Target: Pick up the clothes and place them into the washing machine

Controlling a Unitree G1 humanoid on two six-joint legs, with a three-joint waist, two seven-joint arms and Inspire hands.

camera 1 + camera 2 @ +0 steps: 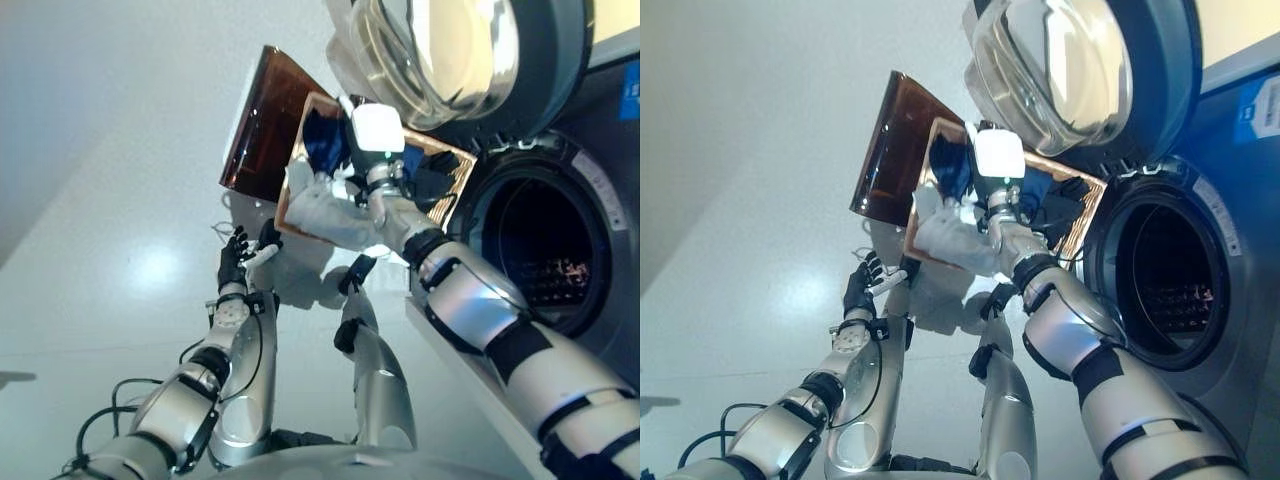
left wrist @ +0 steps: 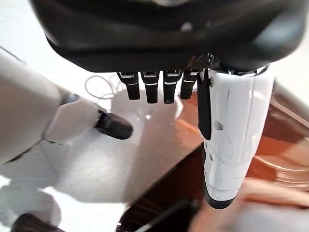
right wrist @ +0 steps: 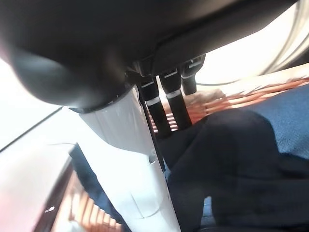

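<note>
Several garments, dark blue clothes (image 3: 241, 159) and a pale grey-white piece (image 1: 955, 240), lie in a brown woven basket (image 1: 1092, 205) just beside the washing machine's open drum (image 1: 1160, 290). None is inside the drum yet, so I judge the task to be at the pick-up step.

Right hand (image 1: 996, 160): reaches down into the basket, over the dark clothes. In the right wrist view its fingers (image 3: 161, 104) run straight toward the fabric, with the white-covered thumb alongside; relaxed, nothing pinched that I can see. Likely positioned to gather cloth before lifting toward the drum.

Left hand (image 1: 236, 258): hangs low, on the far side of the basket from the drum, over the pale floor. Fingers (image 2: 152, 87) spread open, empty, apart from the basket. Looks idle, kept clear of the right arm's path.

Round glass door (image 1: 1060, 70) is swung wide above the basket, leaving the drum mouth unobstructed. A dark brown lid or panel (image 1: 890, 150) stands tilted behind the basket, away from the drum.
</note>
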